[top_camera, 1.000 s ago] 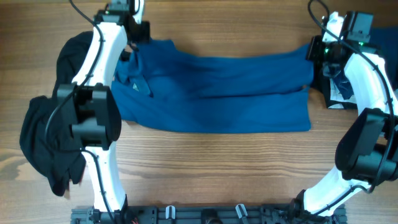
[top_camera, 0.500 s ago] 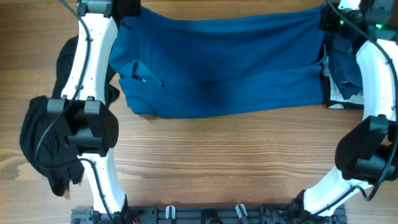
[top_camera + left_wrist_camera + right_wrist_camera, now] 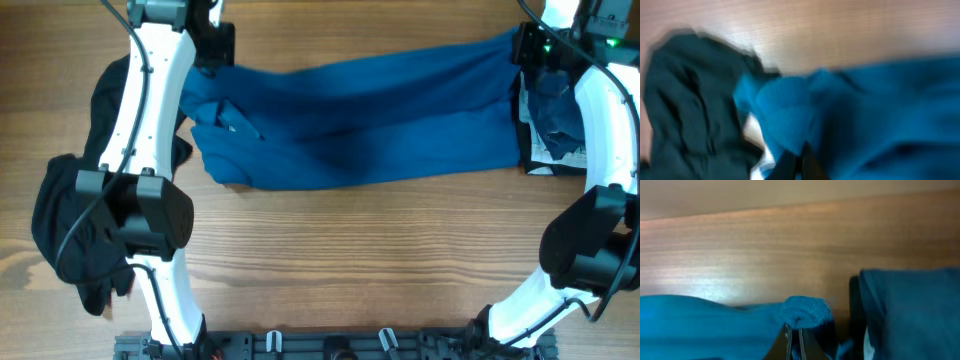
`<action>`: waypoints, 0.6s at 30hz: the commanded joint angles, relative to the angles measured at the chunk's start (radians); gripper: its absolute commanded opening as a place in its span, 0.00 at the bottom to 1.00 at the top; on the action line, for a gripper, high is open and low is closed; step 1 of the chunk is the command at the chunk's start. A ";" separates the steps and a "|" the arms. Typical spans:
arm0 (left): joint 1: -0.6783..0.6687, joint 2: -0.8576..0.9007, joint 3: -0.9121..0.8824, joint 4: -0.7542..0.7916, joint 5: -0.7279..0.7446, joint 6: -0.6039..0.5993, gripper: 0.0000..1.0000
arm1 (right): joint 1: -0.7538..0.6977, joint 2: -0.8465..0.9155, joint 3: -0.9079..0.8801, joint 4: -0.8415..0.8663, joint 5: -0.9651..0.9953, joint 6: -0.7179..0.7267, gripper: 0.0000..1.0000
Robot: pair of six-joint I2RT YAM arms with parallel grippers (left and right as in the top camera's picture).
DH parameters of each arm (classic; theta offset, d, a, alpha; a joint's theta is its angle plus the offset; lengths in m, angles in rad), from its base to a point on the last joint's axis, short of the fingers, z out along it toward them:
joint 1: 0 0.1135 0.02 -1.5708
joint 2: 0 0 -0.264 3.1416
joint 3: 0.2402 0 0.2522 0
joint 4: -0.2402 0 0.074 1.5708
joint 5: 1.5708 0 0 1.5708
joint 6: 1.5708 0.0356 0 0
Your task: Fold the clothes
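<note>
The medium-blue jersey shirt point(image 3: 370, 115) lies stretched across the far half of the table. My left gripper point(image 3: 212, 45) is shut on its far left corner, and the pinched blue cloth point(image 3: 785, 110) bunches above the fingers point(image 3: 801, 162) in the left wrist view. My right gripper point(image 3: 528, 45) is shut on the far right corner, with a tuft of blue cloth point(image 3: 805, 311) above the closed fingers point(image 3: 794, 339). A black garment point(image 3: 75, 225) lies heaped at the left. A dark blue garment point(image 3: 552, 115) lies at the right.
The wooden table point(image 3: 360, 260) stretches in front of the shirt. The black garment also shows in the left wrist view point(image 3: 685, 100), and the dark blue one in the right wrist view point(image 3: 915, 310). A dark rail point(image 3: 330, 345) runs along the table's near edge.
Both grippers lifted the shirt's far edge toward the back of the table and now hold it higher than one second ago. The shirt is spread wider than one second ago.
</note>
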 commanded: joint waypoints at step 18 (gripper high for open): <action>-0.009 -0.028 -0.245 -0.167 0.128 -0.024 0.04 | -0.087 0.119 -0.132 -0.150 -0.015 0.041 0.04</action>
